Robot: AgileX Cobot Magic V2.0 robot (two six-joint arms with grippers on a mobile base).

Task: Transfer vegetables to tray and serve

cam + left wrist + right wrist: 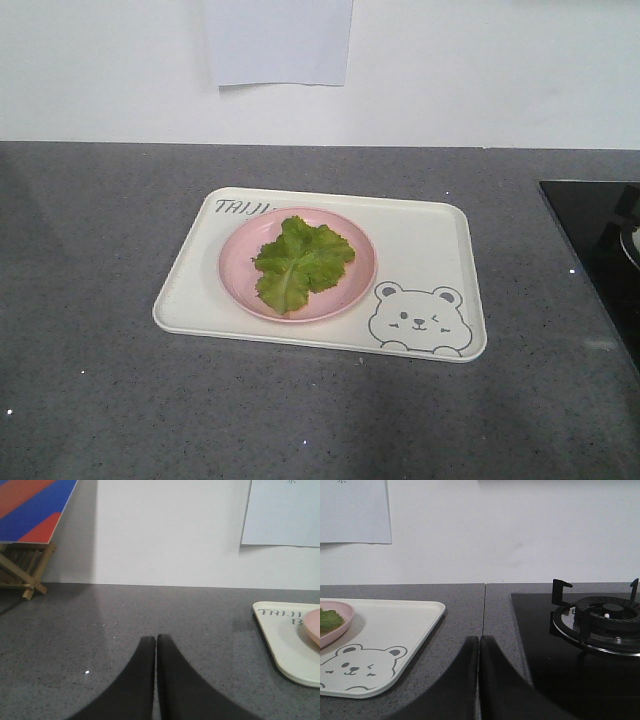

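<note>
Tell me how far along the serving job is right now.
Done: the lettuce leaf lies on the pink plate, which sits on the bear tray. In hand: nothing; the left hand and right hand are both shut and empty, off the tray. Left: lifting the tray to serve it.

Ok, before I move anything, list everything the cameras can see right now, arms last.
lettuce leaf: one, bright green, lying on the pink plate
pink plate: one, round, on the tray, left of the bear drawing
tray: one, cream, rectangular, grey lettering and bear drawing, on the counter
counter: grey speckled, under everything
gas hob: one, black glass with a black burner, on the right of the counter
paper sheet: one, white, on the wall behind the tray
wooden stand: one, holding a red and blue board, far left by the wall
left gripper: black, closed, empty, over bare counter left of the tray
right gripper: black, closed, empty, between tray and hob
</note>
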